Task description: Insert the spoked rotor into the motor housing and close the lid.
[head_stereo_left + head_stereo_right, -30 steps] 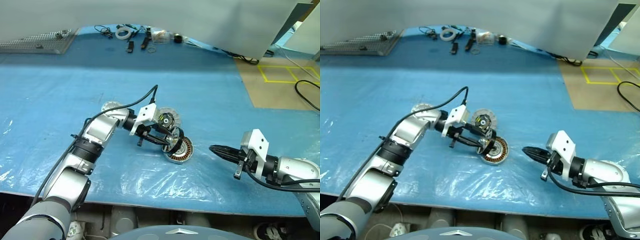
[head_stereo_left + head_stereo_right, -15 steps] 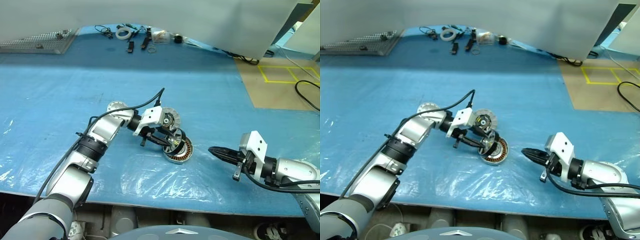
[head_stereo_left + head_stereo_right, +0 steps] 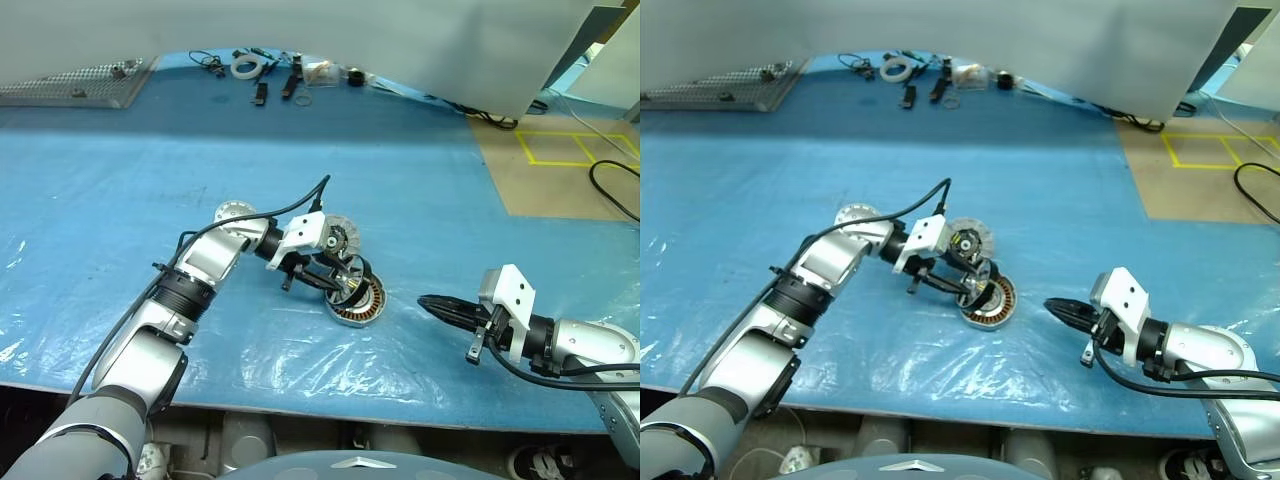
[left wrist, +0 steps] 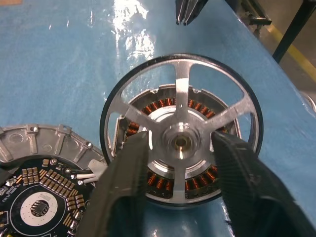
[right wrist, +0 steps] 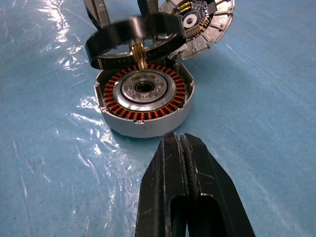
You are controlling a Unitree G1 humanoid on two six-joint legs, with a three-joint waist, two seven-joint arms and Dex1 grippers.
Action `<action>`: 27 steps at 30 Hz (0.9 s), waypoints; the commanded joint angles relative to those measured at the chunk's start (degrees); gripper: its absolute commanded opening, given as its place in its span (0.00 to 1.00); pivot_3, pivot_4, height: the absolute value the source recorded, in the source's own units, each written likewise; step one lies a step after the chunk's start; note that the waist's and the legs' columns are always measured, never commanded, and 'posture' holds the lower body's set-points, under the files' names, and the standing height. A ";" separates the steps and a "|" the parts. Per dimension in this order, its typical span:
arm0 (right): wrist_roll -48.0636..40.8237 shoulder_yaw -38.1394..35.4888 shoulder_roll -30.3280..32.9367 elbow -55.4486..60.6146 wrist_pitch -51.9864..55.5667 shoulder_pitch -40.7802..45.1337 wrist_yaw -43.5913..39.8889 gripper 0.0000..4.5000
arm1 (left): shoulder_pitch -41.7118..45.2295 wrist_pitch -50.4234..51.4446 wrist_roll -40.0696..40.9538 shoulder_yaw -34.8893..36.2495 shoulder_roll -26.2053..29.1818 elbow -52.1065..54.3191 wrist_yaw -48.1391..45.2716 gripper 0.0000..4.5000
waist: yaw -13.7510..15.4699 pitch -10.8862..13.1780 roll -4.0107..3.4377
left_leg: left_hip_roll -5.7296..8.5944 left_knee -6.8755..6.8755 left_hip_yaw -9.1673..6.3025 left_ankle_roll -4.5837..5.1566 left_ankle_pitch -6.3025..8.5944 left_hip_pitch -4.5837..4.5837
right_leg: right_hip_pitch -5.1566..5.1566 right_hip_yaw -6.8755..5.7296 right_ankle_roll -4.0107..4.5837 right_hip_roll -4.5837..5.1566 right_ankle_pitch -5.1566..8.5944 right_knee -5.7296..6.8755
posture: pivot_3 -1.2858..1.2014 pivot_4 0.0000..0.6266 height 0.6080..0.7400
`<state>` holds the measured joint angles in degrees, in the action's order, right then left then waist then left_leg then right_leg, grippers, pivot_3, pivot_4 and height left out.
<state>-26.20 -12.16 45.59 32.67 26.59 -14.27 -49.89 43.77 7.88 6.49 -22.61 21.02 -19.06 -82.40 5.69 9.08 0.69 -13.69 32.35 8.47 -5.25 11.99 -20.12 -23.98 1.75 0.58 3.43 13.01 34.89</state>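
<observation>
Left gripper [image 4: 180,148] fingers apart, straddling the spoked rotor [image 4: 180,123], which sits tilted over the motor housing [image 5: 144,98], mid-table [image 3: 120,180]; contact unclear. The lid [image 3: 333,238] lies just beside. Right gripper [image 5: 181,148] fingers pressed together, empty, near housing.

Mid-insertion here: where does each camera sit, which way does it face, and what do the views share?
Head stereo pair: looks forward and down over the blue table; both arms show.
Left wrist: looks along the left gripper onto the spoked rotor above the motor housing, the lid beside.
Right wrist: looks along the right gripper at the housing.
Shared: rotor, housing and lid.
</observation>
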 commanded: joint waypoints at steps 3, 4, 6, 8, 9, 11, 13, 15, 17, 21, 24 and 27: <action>-0.09 -0.33 -0.32 0.51 -1.11 0.29 0.03 0.00 | 1.47 -0.15 -0.09 0.37 -0.29 -0.61 0.47 0.78 | 0.00 0.00 0.00 | 0.00 0.00 0.00 0.00 0.00 0.00 | 0.00 0.00 0.00 0.00 0.00 0.00 | 0.52 0.24 1.00; -0.05 -0.30 -0.33 0.45 -1.12 0.26 0.01 0.00 | 1.63 0.43 0.22 0.46 -0.24 -0.45 0.16 0.78 | 0.00 0.00 0.00 | 0.00 0.00 0.00 0.00 0.00 0.00 | 0.00 0.00 0.00 0.00 0.00 0.00 | 0.52 0.24 1.00; -0.10 -0.20 -0.37 0.53 -1.00 0.28 0.03 0.00 | 1.89 0.57 0.42 0.93 -0.35 -0.36 0.62 0.78 | 0.00 0.00 0.00 | 0.00 0.00 0.00 0.00 0.00 0.00 | 0.00 0.00 0.00 0.00 0.00 0.00 | 0.52 0.24 1.00; -0.17 -0.09 -0.38 0.54 -0.87 0.44 0.03 0.00 | 2.16 0.98 1.09 1.74 -0.48 -0.01 1.15 0.78 | 0.00 0.00 0.00 | 0.00 0.00 0.00 0.00 0.00 0.00 | 0.00 0.00 0.00 0.00 0.00 0.00 | 0.52 0.24 1.00; -0.16 -0.06 -0.36 0.50 -0.87 0.50 0.00 0.00 | 2.25 1.31 1.56 2.11 -0.49 0.26 1.21 0.78 | 0.00 0.00 0.00 | 0.00 0.00 0.00 0.00 0.00 0.00 | 0.00 -0.01 0.00 0.00 0.00 0.00 | 0.52 0.24 1.00; -0.26 -0.13 -0.33 0.49 -0.84 0.56 -0.06 0.00 | 2.41 2.05 2.87 3.28 -0.51 0.83 1.54 0.78 | 0.00 0.00 0.00 | 0.00 0.00 0.00 0.00 0.00 0.00 | 0.00 0.00 0.00 0.00 0.00 0.00 | 0.52 0.24 1.00; -0.43 -0.21 -0.24 0.49 -0.85 0.69 -0.26 0.00 | 2.31 3.41 5.02 4.79 -0.35 2.14 1.37 0.78 | 0.00 0.00 0.00 | 0.00 0.00 0.00 0.00 0.00 0.00 | 0.00 0.00 0.00 0.00 0.00 0.00 | 0.52 0.24 1.00; -0.50 -0.23 -0.15 0.43 -0.90 0.84 -0.47 0.00 | 2.08 5.15 6.81 5.75 -0.12 3.57 0.85 0.78 | -0.01 0.00 0.00 | 0.00 0.00 0.00 0.00 0.00 0.00 | 0.00 0.00 0.00 0.00 0.00 0.00 | 0.52 0.24 1.00; -0.76 -0.11 0.00 0.44 -0.97 1.46 -0.90 0.00 | 1.49 7.34 9.21 7.52 0.48 5.96 0.71 0.78 | -0.03 0.00 0.00 | 0.00 0.00 0.00 0.00 0.00 0.00 | 0.00 0.00 0.00 0.00 0.00 0.00 | 0.52 0.24 1.00; -1.80 0.70 0.19 0.96 0.46 5.21 -0.93 0.00 | -2.51 9.47 12.63 10.80 5.43 10.91 -0.71 0.78 | -0.43 -0.03 -0.06 | -0.01 -0.03 0.01 -0.01 0.00 0.02 | 0.00 0.00 0.01 -0.06 0.00 0.02 | 0.52 0.24 1.00; -1.99 2.05 0.19 0.29 0.62 7.81 -1.38 0.00 | -6.56 10.24 14.51 13.65 7.90 13.91 1.23 0.78 | -0.32 -0.05 -0.12 | -0.03 -0.06 0.02 -0.01 0.00 0.05 | 0.00 -0.01 0.01 -0.09 0.00 0.02 | 0.52 0.24 1.00; -2.31 3.60 -0.16 -0.62 0.66 10.31 -2.10 0.00 | -11.04 12.05 16.29 16.45 9.78 17.33 3.96 0.78 | -0.21 -0.05 -0.12 | -0.03 -0.03 0.01 -0.01 0.00 0.09 | -0.02 -0.02 0.01 -0.05 0.00 -0.02 | 0.52 0.24 1.00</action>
<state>-27.21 -8.82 45.51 31.73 27.48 -4.92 -51.46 33.12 18.88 20.82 -8.33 30.05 -5.26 -79.69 5.48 9.03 0.57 -13.73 32.32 8.47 -5.26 11.99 -20.06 -24.01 1.72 0.59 3.39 13.01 34.87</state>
